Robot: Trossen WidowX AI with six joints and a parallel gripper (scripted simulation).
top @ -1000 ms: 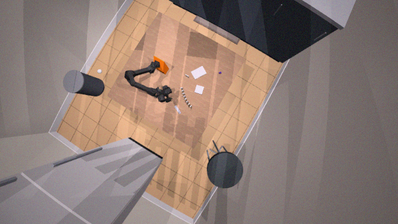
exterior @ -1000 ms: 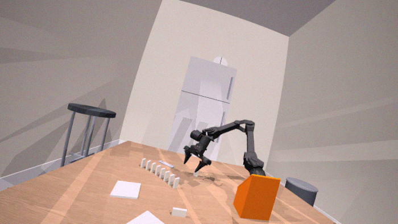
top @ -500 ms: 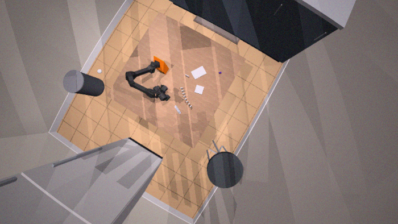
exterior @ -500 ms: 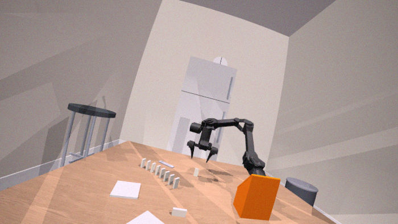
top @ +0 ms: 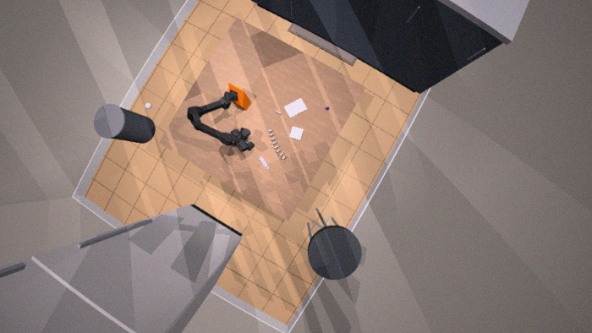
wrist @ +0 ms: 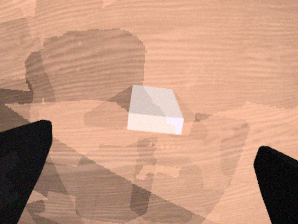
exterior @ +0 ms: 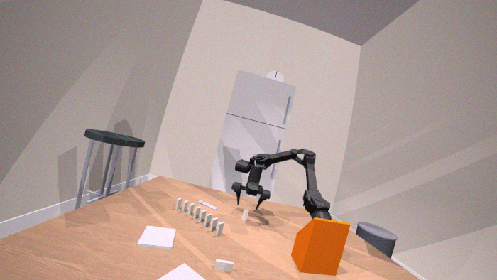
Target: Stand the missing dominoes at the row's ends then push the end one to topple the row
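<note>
A row of several white dominoes stands on the wooden table. A single white domino stands apart from the row, on the arm's side. My gripper is open and empty; it points down and hangs just above this domino, with one finger on each side of it in the wrist view. A thin, pale strip lies flat beyond the row's far end. One more domino lies near the table's front.
An orange box stands by the arm's base. Two white pads lie beyond the row, and a small purple ball further off. A stool, a fridge and a dark bin stand around the table.
</note>
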